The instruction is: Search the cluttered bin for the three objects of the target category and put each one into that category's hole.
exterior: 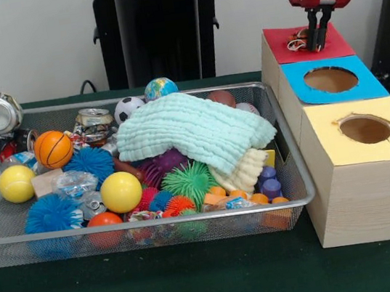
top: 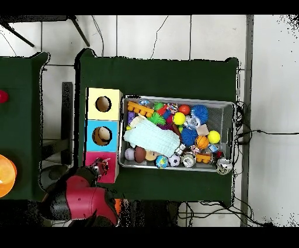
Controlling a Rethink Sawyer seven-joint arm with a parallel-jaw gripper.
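Small dark tangled object (exterior: 299, 39) sitting on the red box top (exterior: 338, 44), over or at its hole, right at the gripper (exterior: 318, 41) tips. Exact type unreadable. Gripper hanging straight down over the red section; commanded closed, can't tell whether clamped on the object. Blue hole (exterior: 330, 79) and yellow hole (exterior: 366, 128) alongside, both uncovered. Wire bin (exterior: 288, 143) beside the boxes, packed: pale green cloth (exterior: 193, 131) draped over balls, spiky toys, crushed cans.
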